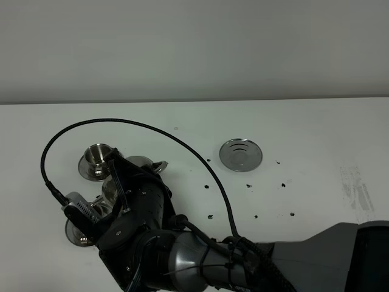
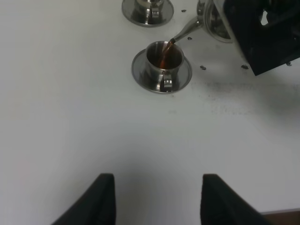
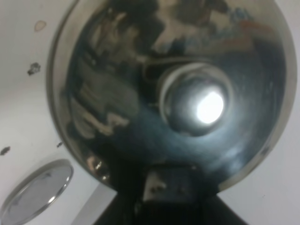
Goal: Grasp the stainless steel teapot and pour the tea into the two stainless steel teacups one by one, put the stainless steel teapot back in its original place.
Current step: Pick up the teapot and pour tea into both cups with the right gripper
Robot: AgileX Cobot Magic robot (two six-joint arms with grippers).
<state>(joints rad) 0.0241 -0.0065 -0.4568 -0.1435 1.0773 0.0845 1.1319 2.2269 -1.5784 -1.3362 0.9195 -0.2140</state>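
Note:
My right gripper [image 1: 124, 191] reaches across to the left and is shut on the stainless steel teapot [image 2: 214, 19]. The teapot is tilted, and its spout [image 2: 186, 32] runs dark tea into the nearer teacup [image 2: 162, 63], which stands on its saucer. In the exterior view this cup [image 1: 78, 232] is half hidden under the arm. The second teacup [image 1: 97, 159] stands behind it and also shows in the left wrist view [image 2: 147, 8]. The right wrist view is filled by the teapot lid [image 3: 173, 93]. The coaster [image 1: 241, 154] lies bare at the right. My left gripper [image 2: 157, 201] is open and empty, well short of the cups.
The right arm and its black cable [image 1: 182, 146] cover most of the front left of the table. Small dark specks [image 1: 250, 186] dot the white surface near the coaster. A flat round steel rim [image 3: 37, 192] shows beside the teapot in the right wrist view.

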